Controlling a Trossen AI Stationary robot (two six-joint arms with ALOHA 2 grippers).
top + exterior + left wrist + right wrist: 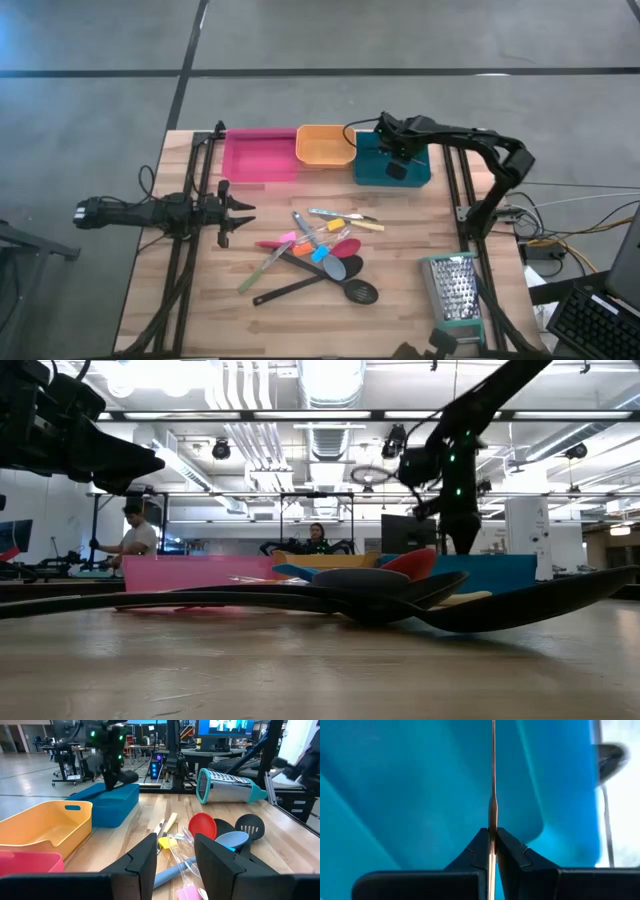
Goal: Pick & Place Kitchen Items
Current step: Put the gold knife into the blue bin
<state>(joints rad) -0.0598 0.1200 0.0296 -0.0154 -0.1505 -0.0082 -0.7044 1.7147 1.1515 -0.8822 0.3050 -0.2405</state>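
1. The right end effector (398, 160) is hanging over the teal bin (372, 165) at the back right of the wooden counter (400, 240), and its fingers (507, 851) are pinching shut on a thin metal-handled utensil (493, 780) that is lying roughly level across the fingertips; what kind of utensil it is, I cannot tell
2. In the low view that same end effector (462, 525) is hovering above the teal bin (510, 572), clear of its rim
3. The left end effector (238, 213) is waiting at the left side of the counter, level with the utensil pile (315, 255), with its fingers (145, 860) standing narrowly parted and holding nothing
4. The rest of the kitchen items are lying heaped mid-counter: a black slotted spoon (345, 290) at the front, a red spoon (343, 248) and a grey spoon (333, 268) on top, a pink spatula (283, 242), a green-handled piece (258, 272) and a yellow-handled piece (358, 223)
5. The pink bin (258, 155) and the orange bin (324, 146) are sitting side by side along the back edge, left of the teal one
6. The green-trimmed grater (455, 290) is lying at the front right, well apart from the pile
7. Two people (135, 538) are standing in the room behind the counter
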